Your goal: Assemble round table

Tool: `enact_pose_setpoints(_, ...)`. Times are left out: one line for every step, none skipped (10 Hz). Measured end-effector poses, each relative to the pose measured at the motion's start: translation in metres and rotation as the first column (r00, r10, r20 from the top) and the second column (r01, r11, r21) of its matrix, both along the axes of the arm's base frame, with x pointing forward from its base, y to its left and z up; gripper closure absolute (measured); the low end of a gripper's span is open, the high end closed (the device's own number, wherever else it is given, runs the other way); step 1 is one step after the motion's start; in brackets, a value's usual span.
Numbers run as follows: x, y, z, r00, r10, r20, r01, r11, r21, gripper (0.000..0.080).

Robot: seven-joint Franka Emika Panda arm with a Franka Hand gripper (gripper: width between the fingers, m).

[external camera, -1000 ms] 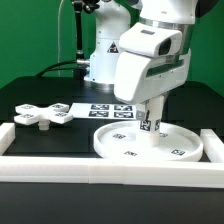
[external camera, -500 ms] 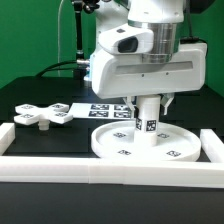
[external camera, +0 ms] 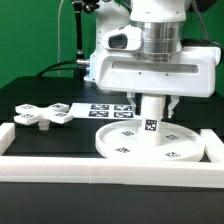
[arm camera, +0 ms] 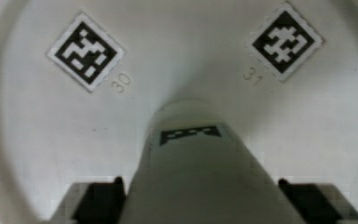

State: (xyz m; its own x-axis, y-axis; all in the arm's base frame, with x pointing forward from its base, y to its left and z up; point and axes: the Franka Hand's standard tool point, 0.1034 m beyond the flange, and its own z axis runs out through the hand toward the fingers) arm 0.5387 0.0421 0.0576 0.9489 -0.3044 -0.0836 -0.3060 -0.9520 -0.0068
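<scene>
The large flat rimmed disc lies on the black mat at the exterior view's right, its tags facing up. The short cylindrical post stands upright at the disc's middle with a tag on its side. My gripper comes straight down over it, its fingers on both sides of the post and shut on it. In the wrist view the post runs down to the disc, and dark fingertips show at each side. The flat lobed cross-shaped piece lies at the exterior view's left.
White border rails run along the front and at the left and right. The marker board lies behind the disc. The robot's base stands at the back.
The wrist has turned about the upright axis over the post, so the hand's broad face now fronts the camera. The post and disc have turned with the hand.
</scene>
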Motion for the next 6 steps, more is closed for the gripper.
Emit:
enact_pose_setpoints(0.0002,0.0002,0.0001,0.997,-0.076,-0.002,0.076,0.997,-0.003,0.039)
enact_pose_setpoints(0.0006,-0.0003,0.0003,0.988,-0.153,-0.004,0.153,0.988,0.001,0.039)
enact_pose_setpoints(0.0017,-0.0013,0.0002,0.956,-0.294,-0.005,0.294,0.956,0.019,0.039)
enact_pose_setpoints(0.0016,-0.0021,-0.0004,0.902,-0.432,-0.009,0.432,0.901,0.034,0.039)
enact_pose_setpoints(0.0021,-0.0026,-0.0005,0.853,-0.522,-0.011,0.522,0.852,0.047,0.039)
enact_pose_setpoints(0.0017,-0.0028,-0.0006,0.799,-0.601,-0.026,0.602,0.797,0.055,0.039)
